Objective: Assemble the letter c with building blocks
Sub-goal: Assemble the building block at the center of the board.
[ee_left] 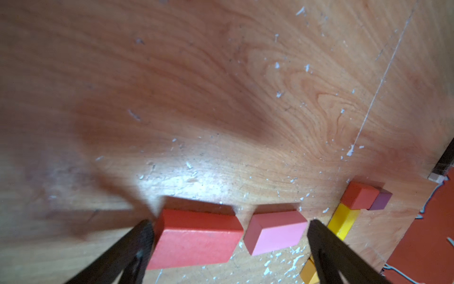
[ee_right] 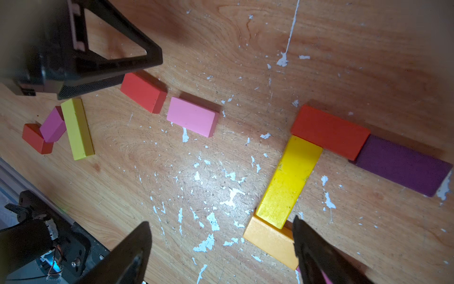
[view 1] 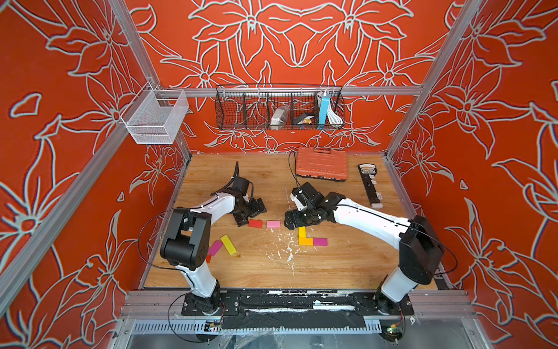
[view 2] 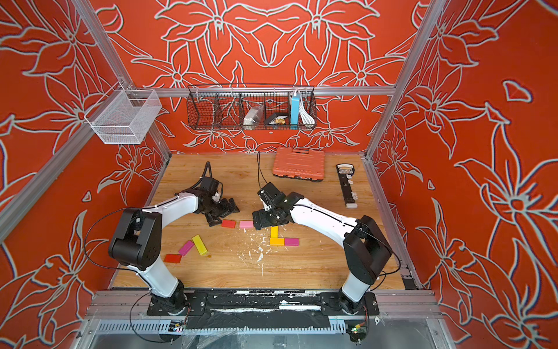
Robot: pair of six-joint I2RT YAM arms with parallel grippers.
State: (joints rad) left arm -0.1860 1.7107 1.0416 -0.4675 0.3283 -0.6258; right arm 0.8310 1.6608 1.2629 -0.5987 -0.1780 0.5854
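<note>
The left gripper (ee_left: 229, 226) is spread wide and holds nothing. In its wrist view its 2 black fingers bracket the red block (view 1: 255, 223) and the pink block (view 1: 273, 224), which lie end to end with a small gap at the table's centre. 1 fingertip sits just beside the red block's end; I cannot tell if it touches. The right gripper (ee_right: 221, 223) is also spread wide and empty. It hangs over the part-built C at 4 o'clock from centre, with 1 finger crossing above the orange block (view 1: 305, 241).

The wooden table (view 1: 347, 266) is grained, glossy and flecked with white chips. An orange ribbed tool case (view 1: 321, 163) lies at 1 o'clock and a black rail (view 1: 370, 187) at 2 o'clock. The blocks are flat, matte, painted rectangles. The C's yellow bar (view 1: 302, 232) forms the spine. A red-orange block (ee_right: 329, 131) and a purple block (ee_right: 403, 166) run end to end off its far end, and the orange block and a magenta block (view 1: 320, 241) run off its near end. At 8 o'clock a loose yellow bar (view 1: 228, 244) touches a loose magenta block (view 1: 215, 247), and a small red block (view 2: 173, 258) touches that one.

The left arm (view 1: 217, 205) and the right arm (view 1: 368, 216) rise from the 6 o'clock edge with elbows raised, forearms angled inward and wrists pitched down.
</note>
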